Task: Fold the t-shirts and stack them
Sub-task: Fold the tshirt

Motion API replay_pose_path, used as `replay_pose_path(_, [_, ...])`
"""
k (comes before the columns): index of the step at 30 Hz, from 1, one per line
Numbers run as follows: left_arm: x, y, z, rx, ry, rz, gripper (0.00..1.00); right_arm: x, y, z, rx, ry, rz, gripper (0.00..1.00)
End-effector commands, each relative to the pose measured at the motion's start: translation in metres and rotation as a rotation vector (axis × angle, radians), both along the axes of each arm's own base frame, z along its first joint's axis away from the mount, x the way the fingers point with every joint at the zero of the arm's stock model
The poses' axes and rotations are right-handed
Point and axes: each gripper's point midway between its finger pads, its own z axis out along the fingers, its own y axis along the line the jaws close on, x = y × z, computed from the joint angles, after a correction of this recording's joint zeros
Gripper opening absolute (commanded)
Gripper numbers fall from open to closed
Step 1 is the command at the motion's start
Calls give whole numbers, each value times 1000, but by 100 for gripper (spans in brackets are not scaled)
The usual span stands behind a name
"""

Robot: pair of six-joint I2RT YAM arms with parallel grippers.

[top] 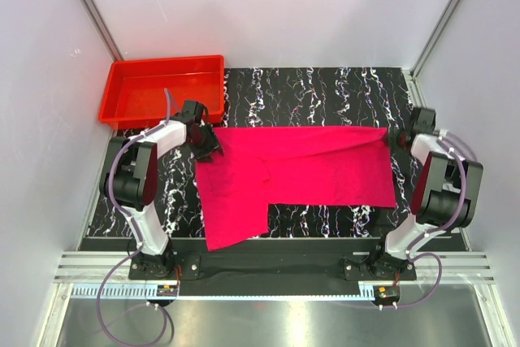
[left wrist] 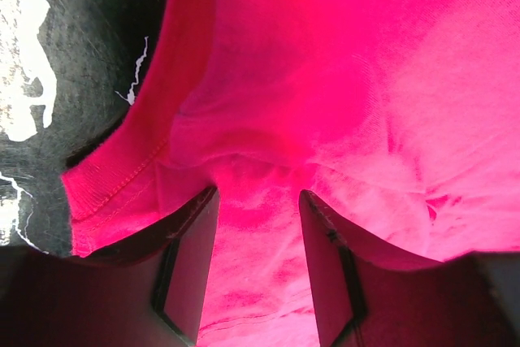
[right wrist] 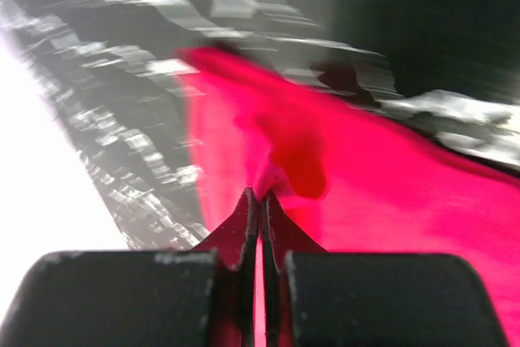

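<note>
The magenta-pink t-shirt [top: 301,172] lies spread across the black marbled table [top: 325,87], with one flap reaching down to the near edge at the left. My left gripper [top: 207,148] sits at the shirt's far-left corner. In the left wrist view its fingers [left wrist: 195,266] stand apart over the cloth [left wrist: 341,79], and the hem runs past on the left, so the left gripper [left wrist: 258,193] is open. My right gripper [top: 398,137] is at the far-right corner. The right wrist view shows the right gripper [right wrist: 260,193] shut on a pinched fold of the shirt [right wrist: 390,193].
A red plastic tray [top: 162,62] stands at the far left corner of the table, just behind the left arm. White walls with metal rails close in the table on three sides. Bare marbled tabletop shows beyond the shirt's far edge.
</note>
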Motion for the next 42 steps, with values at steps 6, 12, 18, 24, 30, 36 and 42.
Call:
replay_pose_path(6, [-3,12,-13,73,23,-8,49,37,-6,93,-380,-96,255,0])
replay_pose_path(12, [-3,12,-16,77,34,-16,47,0,18,32,-280,-20,292,0])
replay_pose_path(18, [-2,12,-11,78,19,-18,47,-26,19,-14,-252,126,301,4])
replay_pose_path(24, [0,13,-7,81,8,-27,47,-23,14,-24,-283,169,360,12])
replay_pose_path(30, [-1,13,-6,83,3,-34,47,-24,5,-8,-305,178,397,20])
replay_pose_path(36, [-6,14,-11,88,14,-41,46,-27,-6,3,-405,182,466,0])
replay_pose_path(42, [-8,15,-14,94,21,-46,46,-4,-15,11,-446,126,488,0])
